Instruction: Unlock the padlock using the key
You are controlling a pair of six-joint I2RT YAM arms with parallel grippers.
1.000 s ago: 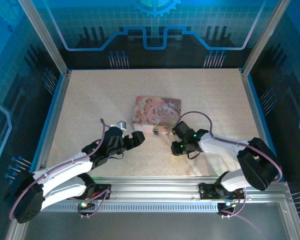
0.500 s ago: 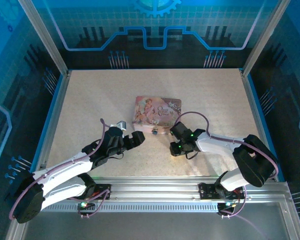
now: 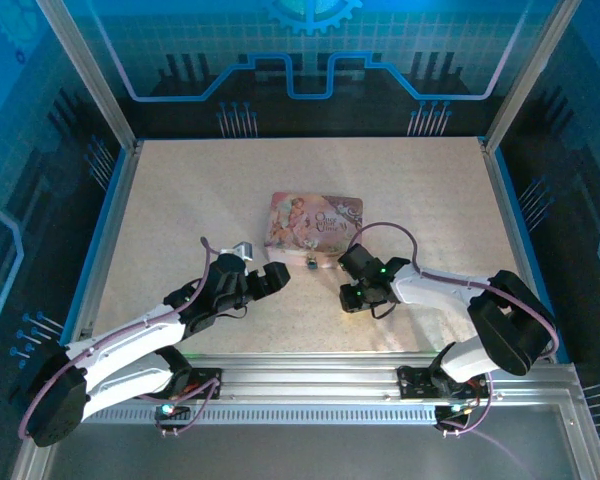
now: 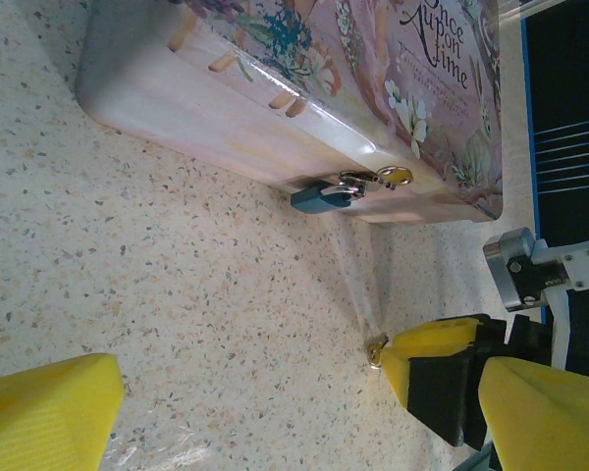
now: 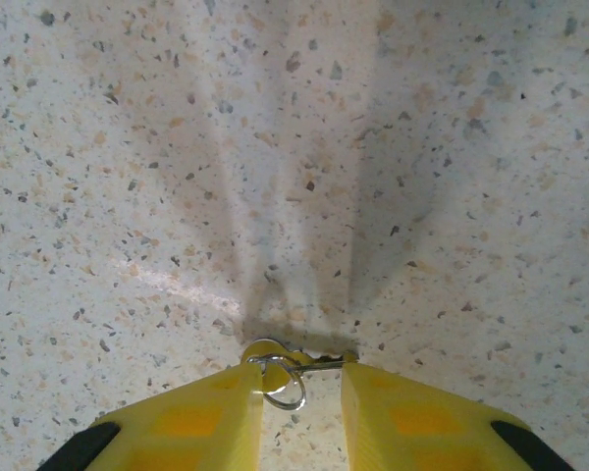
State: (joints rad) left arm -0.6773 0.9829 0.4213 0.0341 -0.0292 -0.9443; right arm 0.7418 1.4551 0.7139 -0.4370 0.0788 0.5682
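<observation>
The pink illustrated tin [image 3: 315, 218] lies mid-table, and the small blue-bodied padlock [image 3: 310, 263] hangs at its near edge. In the left wrist view the padlock [image 4: 321, 199] rests against the tin's side wall [image 4: 226, 108], its silvery shackle through the clasp. The tiny key [image 5: 294, 365], on a wire ring, lies on the table and spans the narrow gap between the fingertips of my right gripper [image 5: 299, 378], touching both. That gripper [image 3: 350, 294] is low on the table, right of the padlock. My left gripper [image 3: 278, 275] stands open, left of the padlock.
The speckled tabletop [image 3: 200, 210] is bordered by blue side rails and an aluminium frame. In the left wrist view a yellow finger of the right gripper [image 4: 427, 353] shows with the key [image 4: 376, 351] at its tip, a short way below the padlock.
My right gripper has slid slightly left along the table toward the padlock. The left arm has not moved.
</observation>
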